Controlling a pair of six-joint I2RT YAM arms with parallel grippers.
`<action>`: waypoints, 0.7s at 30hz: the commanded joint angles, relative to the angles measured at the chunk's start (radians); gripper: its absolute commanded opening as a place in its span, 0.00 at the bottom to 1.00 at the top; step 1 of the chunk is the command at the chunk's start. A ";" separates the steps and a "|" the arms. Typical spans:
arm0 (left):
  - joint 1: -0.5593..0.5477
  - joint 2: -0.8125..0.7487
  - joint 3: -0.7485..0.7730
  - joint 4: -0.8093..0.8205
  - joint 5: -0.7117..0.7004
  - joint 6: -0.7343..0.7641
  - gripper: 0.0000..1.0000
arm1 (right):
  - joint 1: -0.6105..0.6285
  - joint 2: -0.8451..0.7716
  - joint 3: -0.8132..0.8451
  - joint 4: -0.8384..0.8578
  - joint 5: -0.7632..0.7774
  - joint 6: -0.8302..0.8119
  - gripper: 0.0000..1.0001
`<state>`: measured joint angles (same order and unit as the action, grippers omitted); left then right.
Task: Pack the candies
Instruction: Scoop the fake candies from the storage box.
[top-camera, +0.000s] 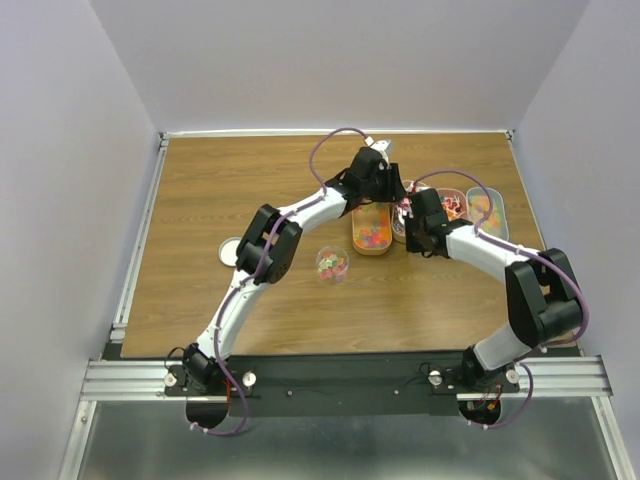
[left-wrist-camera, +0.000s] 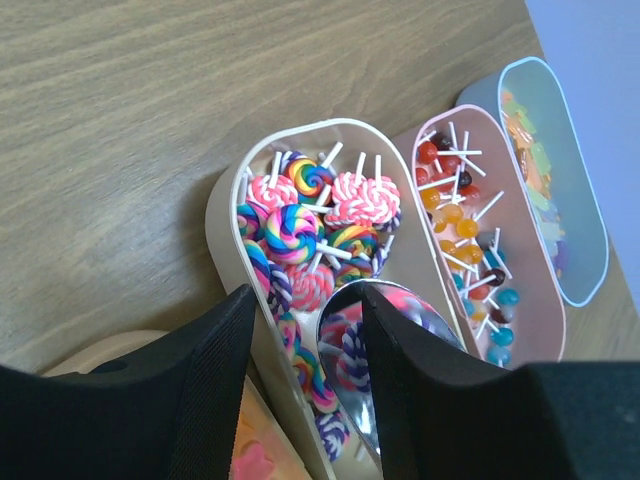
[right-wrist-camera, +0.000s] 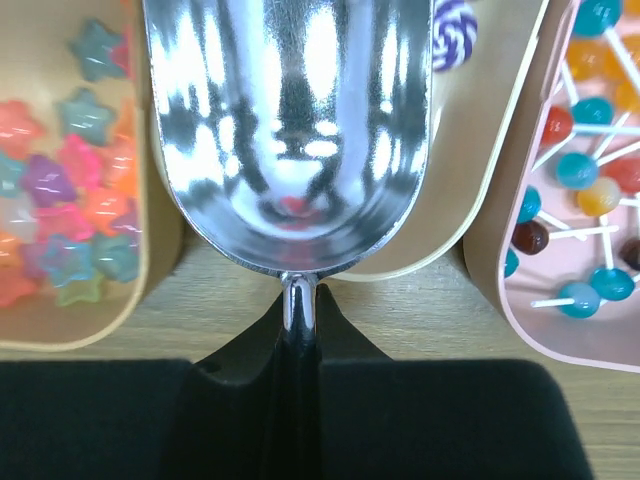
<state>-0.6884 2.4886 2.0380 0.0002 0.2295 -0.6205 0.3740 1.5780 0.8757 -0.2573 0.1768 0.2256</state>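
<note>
The right gripper (right-wrist-camera: 298, 335) clamps the metal scoop (right-wrist-camera: 290, 120) by its handle — the left gripper (left-wrist-camera: 305, 380) hangs spread over the lollipop tray (left-wrist-camera: 222, 205)

Wooden table (top-camera: 220, 180), four oblong trays touching in a row, back right: orange tray (top-camera: 371, 252), cream tray (left-wrist-camera: 222, 210), pink tray (left-wrist-camera: 525, 235), pale blue tray (left-wrist-camera: 585, 240). Clear cup (top-camera: 321, 262) mid-table, round lid (top-camera: 231, 251) left.

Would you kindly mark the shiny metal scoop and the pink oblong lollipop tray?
Shiny metal scoop (right-wrist-camera: 290, 130): right wrist view, middle of its bowl.
Pink oblong lollipop tray (left-wrist-camera: 528, 240): left wrist view, bare inside by its right rim.
</note>
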 joint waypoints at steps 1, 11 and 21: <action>0.000 -0.109 0.017 -0.011 0.033 -0.031 0.57 | 0.003 -0.065 -0.018 0.084 -0.023 -0.040 0.01; 0.050 -0.240 -0.004 -0.009 0.021 -0.054 0.63 | 0.003 -0.161 -0.076 0.082 -0.028 -0.051 0.01; 0.112 -0.427 -0.162 -0.009 0.001 -0.021 0.68 | 0.005 -0.282 -0.110 0.040 -0.098 -0.094 0.01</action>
<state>-0.6029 2.1612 1.9743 -0.0017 0.2401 -0.6636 0.3740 1.3613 0.7670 -0.2062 0.1322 0.1684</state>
